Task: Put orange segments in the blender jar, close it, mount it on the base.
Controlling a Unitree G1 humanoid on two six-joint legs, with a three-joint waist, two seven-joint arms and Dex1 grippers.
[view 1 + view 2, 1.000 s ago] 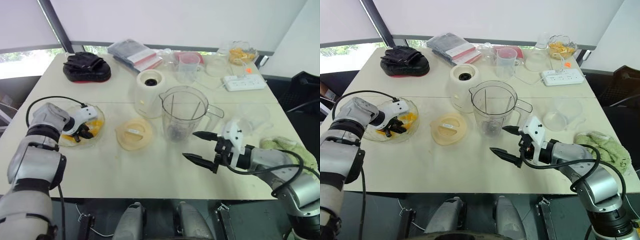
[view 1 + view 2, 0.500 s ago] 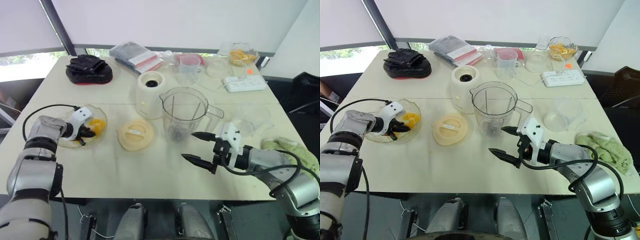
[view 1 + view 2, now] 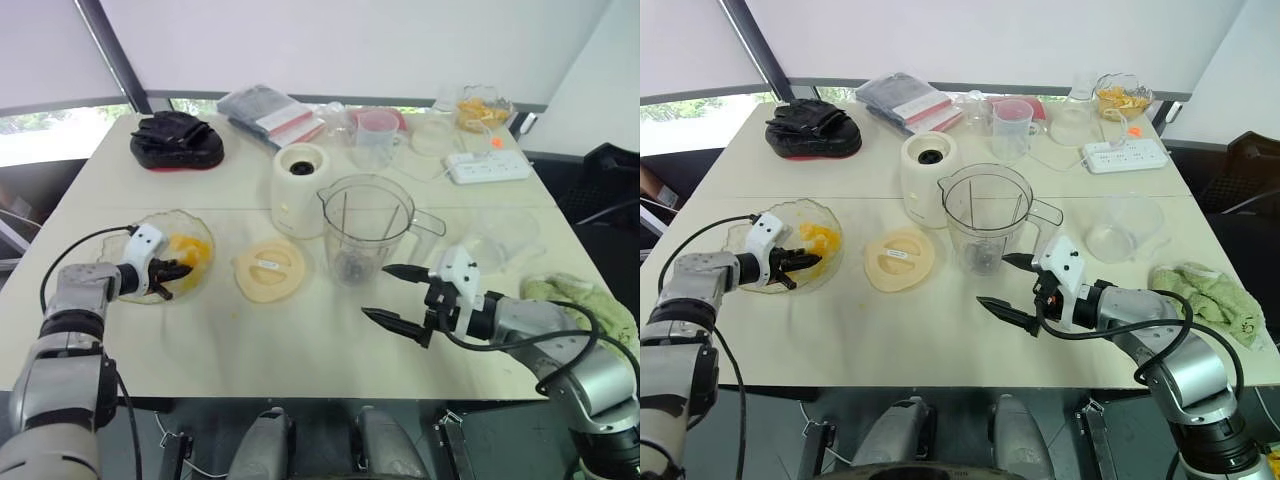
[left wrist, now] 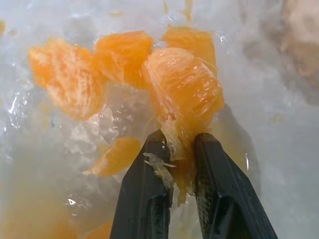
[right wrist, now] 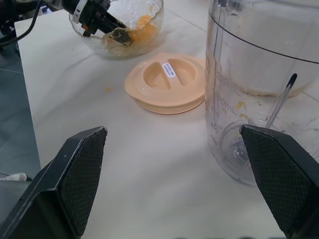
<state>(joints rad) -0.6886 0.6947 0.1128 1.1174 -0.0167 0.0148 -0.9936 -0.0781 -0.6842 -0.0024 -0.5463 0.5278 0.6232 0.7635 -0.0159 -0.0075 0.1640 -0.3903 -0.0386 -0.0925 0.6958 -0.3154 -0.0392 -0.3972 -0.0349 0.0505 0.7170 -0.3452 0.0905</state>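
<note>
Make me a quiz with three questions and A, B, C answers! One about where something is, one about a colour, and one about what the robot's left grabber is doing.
1. Where is the round cream plastic lid?
A) flat on the table, between the glass bowl and the clear plastic blender jar
B) on top of the jar
C) inside the bowl

2. What colour is the crumpled cloth at the table's right side?
A) red
B) green
C) blue

3. What is the left gripper doing?
A) open above the table
B) holding the lid
C) shut on an orange segment in the bowl

Answers:
1 A: the lid lies on the tabletop and the jar's mouth is uncovered.
2 B: the cloth is pale green.
3 C: the left wrist view shows both fingers pinching the segment.
</note>
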